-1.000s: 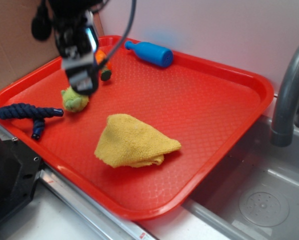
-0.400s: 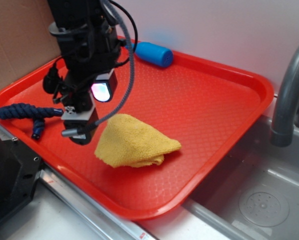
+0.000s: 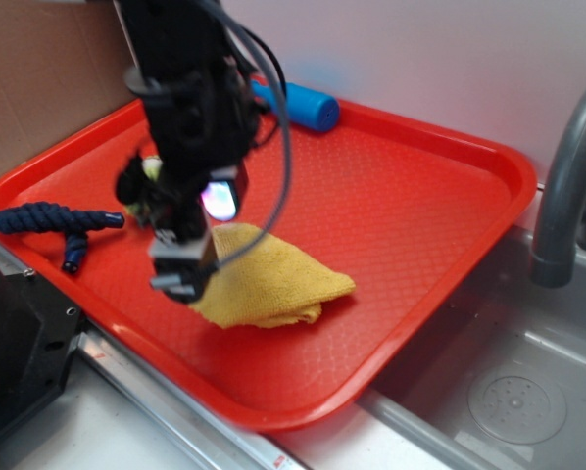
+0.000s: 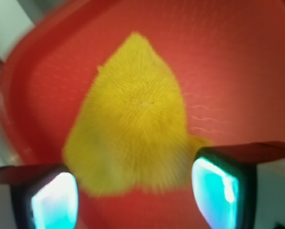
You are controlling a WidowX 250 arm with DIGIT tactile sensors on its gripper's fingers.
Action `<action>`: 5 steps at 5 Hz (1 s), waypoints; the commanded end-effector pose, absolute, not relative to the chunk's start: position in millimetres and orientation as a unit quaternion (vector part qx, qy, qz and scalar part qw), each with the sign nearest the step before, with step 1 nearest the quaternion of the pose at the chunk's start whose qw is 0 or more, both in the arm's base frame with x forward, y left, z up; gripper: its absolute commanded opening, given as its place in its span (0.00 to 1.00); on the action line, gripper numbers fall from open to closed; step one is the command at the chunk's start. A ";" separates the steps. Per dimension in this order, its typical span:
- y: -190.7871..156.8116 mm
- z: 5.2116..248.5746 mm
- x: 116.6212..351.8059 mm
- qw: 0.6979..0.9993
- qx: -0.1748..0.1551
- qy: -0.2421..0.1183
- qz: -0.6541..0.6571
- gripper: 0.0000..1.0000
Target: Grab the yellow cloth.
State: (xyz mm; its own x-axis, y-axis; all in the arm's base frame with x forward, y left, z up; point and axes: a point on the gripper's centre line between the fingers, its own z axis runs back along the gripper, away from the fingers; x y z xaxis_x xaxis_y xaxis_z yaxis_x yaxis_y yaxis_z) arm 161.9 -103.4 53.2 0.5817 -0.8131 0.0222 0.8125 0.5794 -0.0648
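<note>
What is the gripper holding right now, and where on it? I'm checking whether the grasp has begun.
Nothing. The gripper is open above the yellow cloth, its fingers apart on either side.

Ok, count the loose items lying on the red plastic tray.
4 visible: the rumpled mustard-yellow terry cloth near the front, the dark blue rope toy at left, the blue plastic bottle at the back edge, a yellow-green plush peeking behind the arm, which may hide more.

Mustard-yellow cloth (image 3: 273, 284), red tray (image 3: 420, 215)

Red tray (image 3: 450, 196) with blue bottle (image 3: 308, 106), navy rope (image 3: 53, 220); grey faucet (image 3: 562, 186) beside.
</note>
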 end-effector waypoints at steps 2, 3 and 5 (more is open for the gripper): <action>-112.7 35.9 172.5 0.886 -0.038 -0.006 -0.462 0.00; -98.4 57.7 166.0 0.909 -0.048 -0.001 -0.414 0.00; -53.7 121.0 134.2 0.981 -0.021 0.046 -0.189 0.00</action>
State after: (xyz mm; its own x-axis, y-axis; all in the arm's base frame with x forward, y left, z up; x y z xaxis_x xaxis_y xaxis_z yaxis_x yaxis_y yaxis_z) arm 137.2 -41.0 110.8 0.9240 -0.3614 -0.1247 0.3566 0.9323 -0.0596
